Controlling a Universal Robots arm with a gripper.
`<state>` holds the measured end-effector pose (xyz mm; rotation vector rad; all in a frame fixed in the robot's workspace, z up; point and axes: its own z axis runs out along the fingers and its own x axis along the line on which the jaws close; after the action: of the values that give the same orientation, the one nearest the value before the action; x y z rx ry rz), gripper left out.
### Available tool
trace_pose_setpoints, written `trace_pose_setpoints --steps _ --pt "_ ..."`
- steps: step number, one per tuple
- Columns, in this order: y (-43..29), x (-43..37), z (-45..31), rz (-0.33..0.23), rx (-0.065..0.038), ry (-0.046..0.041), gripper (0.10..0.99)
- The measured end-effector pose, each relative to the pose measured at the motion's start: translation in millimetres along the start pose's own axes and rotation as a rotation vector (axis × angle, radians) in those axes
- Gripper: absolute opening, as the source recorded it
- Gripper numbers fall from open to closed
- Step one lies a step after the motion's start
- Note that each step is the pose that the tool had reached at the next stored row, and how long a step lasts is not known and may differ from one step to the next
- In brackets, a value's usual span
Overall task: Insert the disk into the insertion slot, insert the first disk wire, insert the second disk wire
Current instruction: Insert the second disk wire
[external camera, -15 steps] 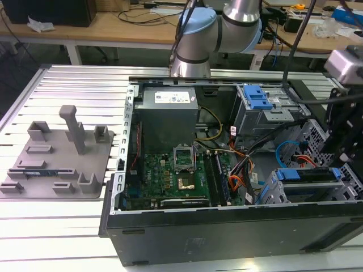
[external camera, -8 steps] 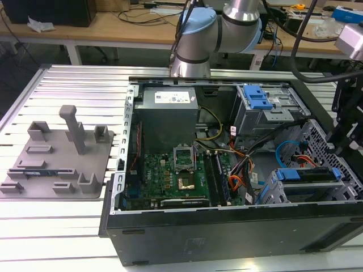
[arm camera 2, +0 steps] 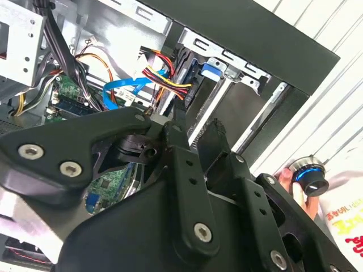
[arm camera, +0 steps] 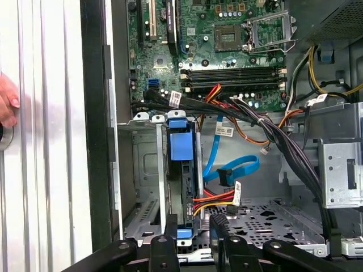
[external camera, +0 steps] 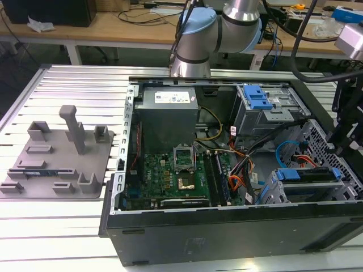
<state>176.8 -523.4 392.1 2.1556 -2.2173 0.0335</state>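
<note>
- One open computer case (external camera: 227, 232) lies on the slatted desk (external camera: 57, 238), its black side wall nearest.
- Just behind that wall, at the exterior view's right, sits the insertion slot (external camera: 278, 190), a silver perforated cage.
- The disk (external camera: 309, 174) sits inside this slot; in the first wrist view it stands on edge in the slot (arm camera: 144, 164), showing its blue carrier (arm camera: 181, 147).
- Two black fingers (arm camera: 218, 238) stand above the disk's end. The jaws are narrowly apart and clear of the carrier's blue end tab.
- The first disk wire (arm camera: 212, 199), a red, yellow and black bundle, reaches the disk's side.
- The second disk wire (arm camera: 241, 167), flat and light blue, loops beside the disk, with its plug apart from it.
- A person's hand (arm camera: 7, 105) rests on the desk outside the case wall.
- A grey fixture tray (external camera: 57, 158) lies well apart at the exterior view's left.
- Farther in is the green motherboard (external camera: 176, 175).
- Beyond it stand the grey power supply (external camera: 167, 113) and a taller bay with a blue latch (external camera: 258, 102).
- The arm (external camera: 198, 39) rises farthest back.
</note>
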Motion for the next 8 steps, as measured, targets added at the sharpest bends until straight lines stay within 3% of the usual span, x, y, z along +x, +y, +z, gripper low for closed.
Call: trace_pose_setpoints --steps 6,7,8 --pt "0.1 -1.3 0.0 0.0 0.0 0.0027 0.361" --pt "0.2 -3.4 -0.2 0.0 0.0 0.006 0.361" --pt "0.4 -9.6 -0.4 0.001 0.0 0.0166 0.361"
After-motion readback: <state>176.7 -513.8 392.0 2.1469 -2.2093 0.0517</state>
